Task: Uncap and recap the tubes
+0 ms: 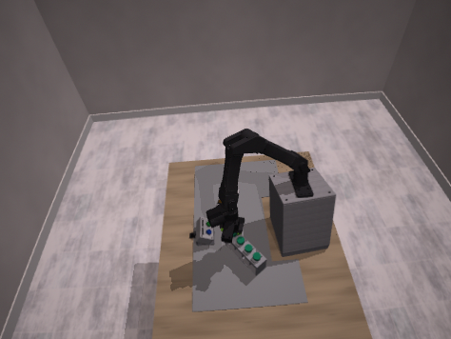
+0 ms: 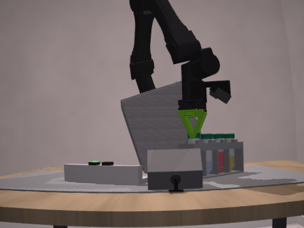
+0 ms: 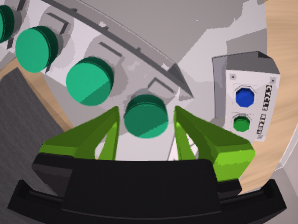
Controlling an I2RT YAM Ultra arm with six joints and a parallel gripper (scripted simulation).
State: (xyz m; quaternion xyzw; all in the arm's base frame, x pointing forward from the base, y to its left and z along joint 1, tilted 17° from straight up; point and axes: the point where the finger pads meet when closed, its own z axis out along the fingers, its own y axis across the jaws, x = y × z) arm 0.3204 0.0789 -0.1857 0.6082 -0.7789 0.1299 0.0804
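My gripper (image 2: 192, 136) (image 3: 146, 112) is part open and points down, with its green fingers on either side of the green cap of tube 4 (image 3: 146, 123). In the wrist view, gaps show between that cap and both fingers. The caps of tube 3 (image 1: 241, 240) (image 2: 206, 136) (image 3: 90, 82), tube 2 (image 1: 248, 248) (image 2: 219, 136) (image 3: 35, 50) and tube 1 (image 1: 257, 256) (image 2: 229, 136) sit on their tubes in the decapping station (image 1: 260, 269) (image 2: 240, 157). The green lamp (image 2: 93, 162) is lit; the amber lamp (image 2: 108, 163) is dark. The cap nests are hidden.
The small desk (image 1: 205, 237) (image 2: 174, 161) stands beyond the station's tube 4 end, with blue CYCLE key (image 1: 208, 232) (image 3: 245, 97) and green READY key (image 3: 241, 123). The lamp console (image 2: 102, 174) stands left of it in the exterior view. A large grey block (image 1: 304, 224) carries the arm.
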